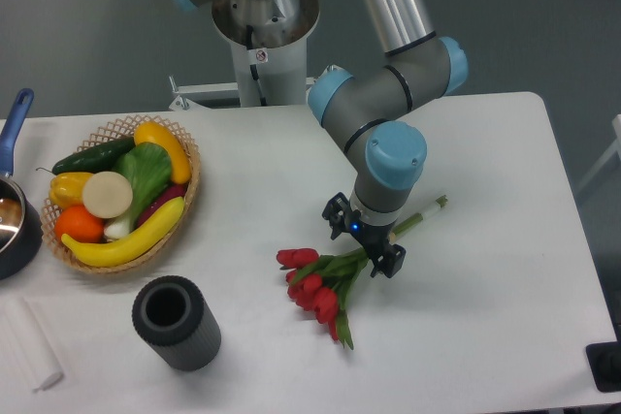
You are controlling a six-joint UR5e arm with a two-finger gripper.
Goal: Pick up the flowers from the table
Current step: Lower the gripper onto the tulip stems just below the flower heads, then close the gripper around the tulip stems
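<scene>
The black two-finger gripper (365,244), jaws apart, straddles the smooth green stems of the red tulip flowers (320,283); a ribbed dark cylinder (176,322) stands well aside.

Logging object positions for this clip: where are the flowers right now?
The flowers lie on the white table, right of centre in the camera view, directly under the end effector and right of the dark cylinder.
</scene>
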